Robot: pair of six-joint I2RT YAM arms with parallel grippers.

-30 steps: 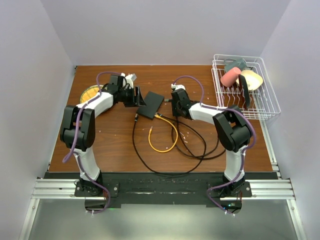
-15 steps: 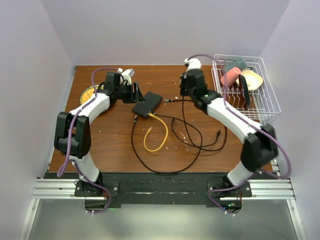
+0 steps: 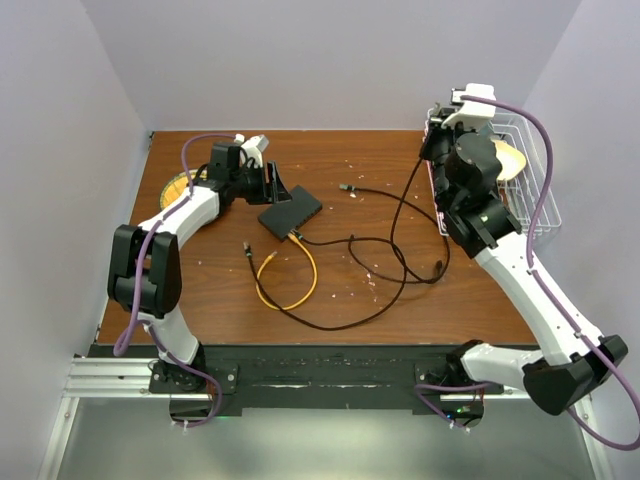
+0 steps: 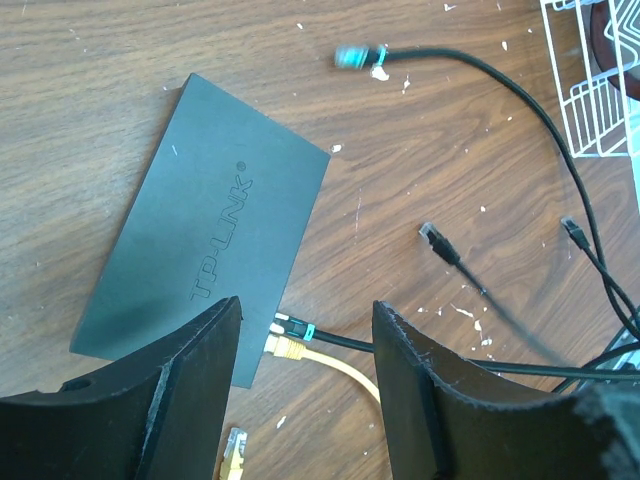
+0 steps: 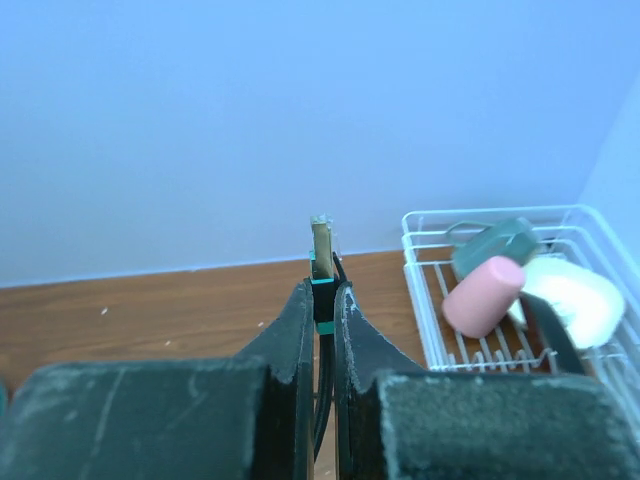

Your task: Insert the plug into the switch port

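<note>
The flat dark switch lies on the wooden table, also seen from above as a black box. Its ports run along its near-right edge, and the sockets themselves do not show. A black teal-banded plug and a yellow plug sit in that edge. My left gripper hovers open over the switch's far-left side. My right gripper is raised high near the rack, shut on a teal-banded plug that points upward. Its black cable hangs to the table.
A white wire rack at the back right holds a pink cup and other dishes. Black cable loops and a yellow cable lie in the middle of the table. Loose plugs lie to the right of the switch and in front of it. A yellow plate sits far left.
My right arm rose from beside the switch, up and right toward the rack, carrying the plug and dragging the black cable. The switch turned and shifted slightly left. The left gripper stayed by it.
</note>
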